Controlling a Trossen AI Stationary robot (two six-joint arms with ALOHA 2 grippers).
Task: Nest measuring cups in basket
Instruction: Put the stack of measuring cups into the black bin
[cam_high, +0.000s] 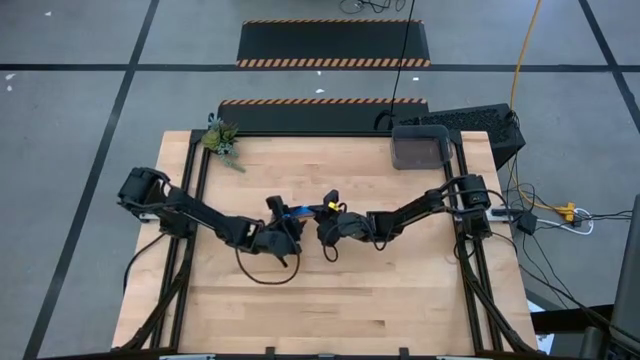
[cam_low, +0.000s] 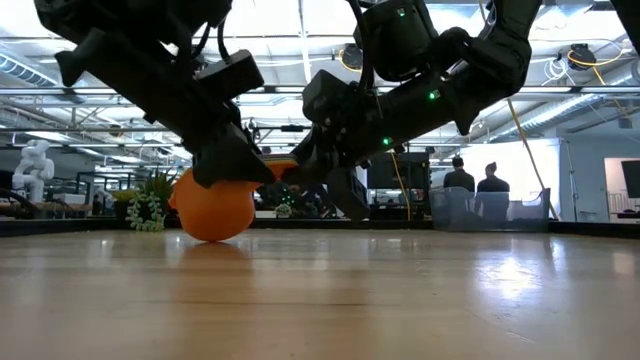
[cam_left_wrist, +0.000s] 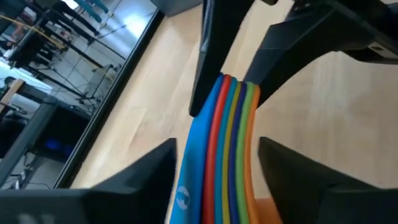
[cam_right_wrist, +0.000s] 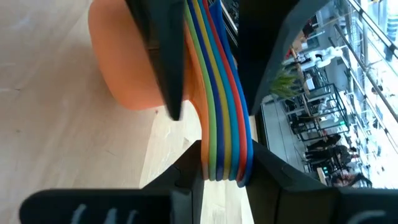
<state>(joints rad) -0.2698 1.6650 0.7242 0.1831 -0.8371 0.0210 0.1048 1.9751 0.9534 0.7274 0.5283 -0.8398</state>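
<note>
Both arms meet at centre of the high view. Measuring cups (cam_high: 300, 211) already nested into one stack, orange outermost, sitting on the table (cam_high: 340, 300) mid-frame. Left gripper (cam_left_wrist: 214, 168) straddles the stacked handles, fingers about half open; contact unclear. Right gripper (cam_right_wrist: 227, 165) closed on the handle ends. Basket (cam_high: 420, 147) at upper right of the table, well apart from the stack.

Robotics lab, humanoid robot (cam_low: 36, 165), taped floor (cam_high: 80, 60)
</note>
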